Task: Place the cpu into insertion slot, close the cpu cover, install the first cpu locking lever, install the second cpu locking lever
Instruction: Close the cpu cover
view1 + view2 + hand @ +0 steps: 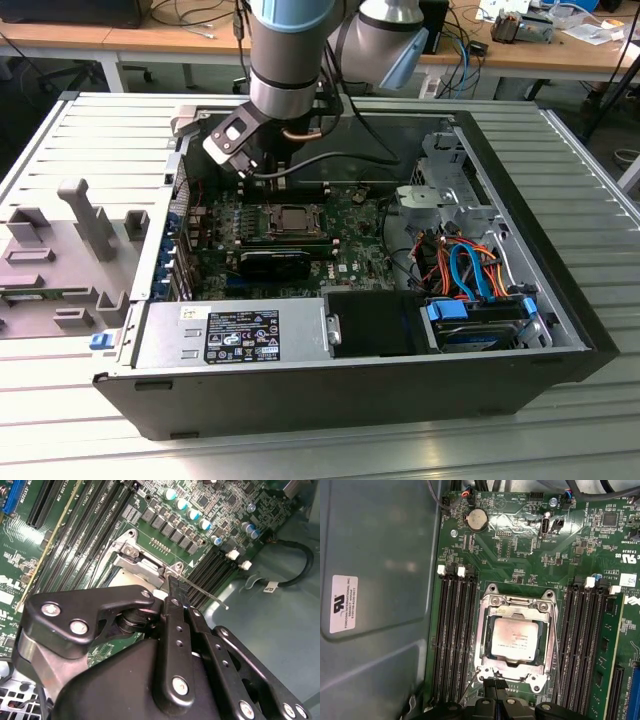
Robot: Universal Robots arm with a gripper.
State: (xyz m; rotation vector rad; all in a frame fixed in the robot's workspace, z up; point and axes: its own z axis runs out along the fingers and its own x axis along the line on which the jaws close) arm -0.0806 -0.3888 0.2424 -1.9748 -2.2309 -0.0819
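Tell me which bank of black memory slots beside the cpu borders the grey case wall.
The bank between the cpu cover and the grey wall. The other bank has green board beyond it instead.

end effector point(171, 586) at cpu cover point(134, 568), locking lever point(206, 595)

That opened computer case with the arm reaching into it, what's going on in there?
A robot arm is working on the motherboard inside the open computer case. The cpu is already seated on the board, and the cpu cover lies folded flat over it. The gripper is down at one edge of that cover, its jaws close together, right by a thin locking lever that sticks out sideways. Whether the jaws actually pinch the lever is hard to tell.
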